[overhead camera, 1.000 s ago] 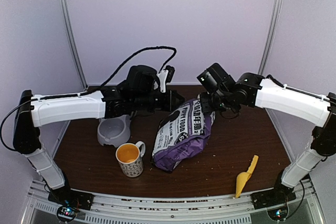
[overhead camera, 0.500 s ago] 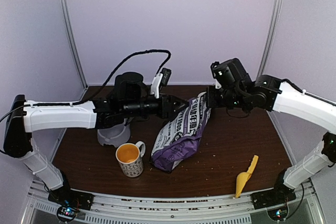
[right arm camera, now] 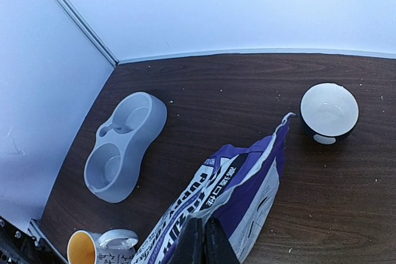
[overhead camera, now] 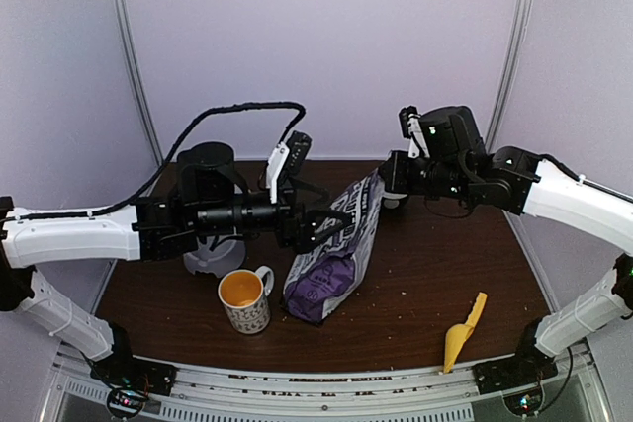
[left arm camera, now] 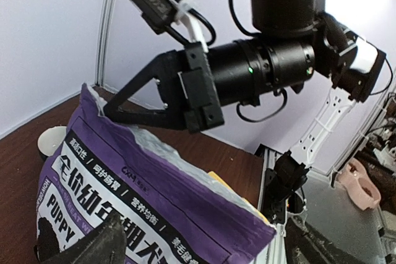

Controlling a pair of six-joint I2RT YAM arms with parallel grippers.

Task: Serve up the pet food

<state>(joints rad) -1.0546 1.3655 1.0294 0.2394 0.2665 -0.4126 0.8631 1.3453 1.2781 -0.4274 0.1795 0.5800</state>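
The purple "PUPPY FOOD" bag (overhead camera: 341, 249) stands tilted on the brown table (overhead camera: 435, 274), its torn top edge lifted. My right gripper (overhead camera: 382, 185) is shut on that top edge, and in the right wrist view its closed gripper (right arm camera: 205, 240) pinches the bag (right arm camera: 247, 180) at the rim. My left gripper (overhead camera: 326, 226) is open beside the bag's upper left side. In the left wrist view the bag (left arm camera: 124, 196) fills the space between the spread left gripper (left arm camera: 206, 240), with no finger pressing it. The pet food is hidden inside the bag.
A grey double pet bowl (overhead camera: 211, 252) lies left of the bag, partly under my left arm, and shows whole as the bowl (right arm camera: 124, 146). An orange-lined mug (overhead camera: 243, 301) stands at the front. A small white bowl (right arm camera: 329, 110) sits behind the bag. A yellow scoop (overhead camera: 463, 331) lies front right.
My left gripper opened, let go of the bag and rose a little. My right gripper lifted the bag's top up, so the bag stands more upright.
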